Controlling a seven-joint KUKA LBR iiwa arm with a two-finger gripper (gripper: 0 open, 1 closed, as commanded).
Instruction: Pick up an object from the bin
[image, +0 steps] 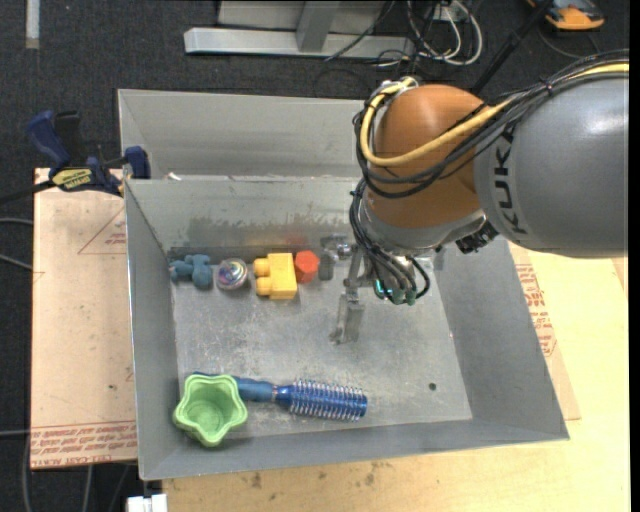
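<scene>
My gripper (347, 325) hangs below the arm's wrist over bare floor in the middle of the bin, a little right of centre, and nothing shows in it. Nearest to it, up and to the left, a small red piece (306, 264) lies against the back wall. A yellow toy block (277, 276) sits right beside that piece. A blue hairbrush (312, 398) lies flat along the front of the bin, below the gripper.
A green star-shaped cup (210, 407) stands at the front left, touching the brush handle. A shiny purple-silver ball (232, 274) and a grey-blue toy piece (192, 270) lie along the back wall, left of the yellow block.
</scene>
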